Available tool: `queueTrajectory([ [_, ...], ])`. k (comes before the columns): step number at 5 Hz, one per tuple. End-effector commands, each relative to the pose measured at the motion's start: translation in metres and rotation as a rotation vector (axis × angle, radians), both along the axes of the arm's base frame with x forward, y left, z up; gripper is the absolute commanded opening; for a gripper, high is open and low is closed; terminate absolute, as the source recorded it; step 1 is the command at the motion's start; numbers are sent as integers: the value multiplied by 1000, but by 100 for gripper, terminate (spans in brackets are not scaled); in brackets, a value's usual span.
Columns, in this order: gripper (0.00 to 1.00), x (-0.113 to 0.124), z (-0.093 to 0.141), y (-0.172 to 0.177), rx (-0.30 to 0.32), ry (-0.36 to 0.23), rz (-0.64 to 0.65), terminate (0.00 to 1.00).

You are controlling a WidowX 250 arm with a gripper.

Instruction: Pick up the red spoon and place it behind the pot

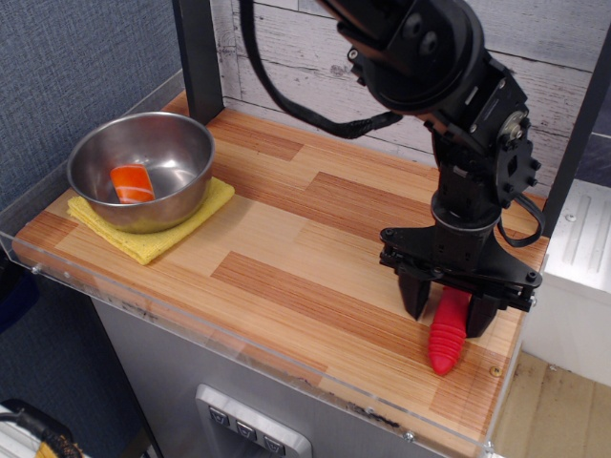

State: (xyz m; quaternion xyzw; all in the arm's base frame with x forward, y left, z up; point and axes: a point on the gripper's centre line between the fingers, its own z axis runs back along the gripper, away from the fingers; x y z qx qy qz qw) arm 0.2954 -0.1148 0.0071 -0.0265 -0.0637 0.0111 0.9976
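- fingers down at the surface, near the front right corner, one on each side of the red spoon
- gap between the fingers is narrow, only the right one sits close to the handle; a small space remains at the left one
- red spoon lies on the surface, ribbed red handle pointing toward the front edge; upper end hidden under the black gripper body, metal bowl not visible
- handle tip sticks out below the fingers, near the clear front lip
- pot far left of the surface, well apart from the spoon, upright, sitting on the yellow cloth
- small orange block inside the pot, on its bottom
- cloth corners poke out in front and to the right of the pot
- black arm comes down from the top of the frame, cable looped beside it
- white plank wall behind the surface, dark post behind the pot
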Motion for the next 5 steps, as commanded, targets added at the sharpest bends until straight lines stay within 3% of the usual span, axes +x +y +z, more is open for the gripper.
queueTrajectory([
  [1, 0, -6, 7, 0, 0, -29, 7, 0],
  [2, 0, -4, 13, 1, -7, -44, 10, 0],
  [5, 0, 27, 89, 31, -18, -156, 273, 0],
])
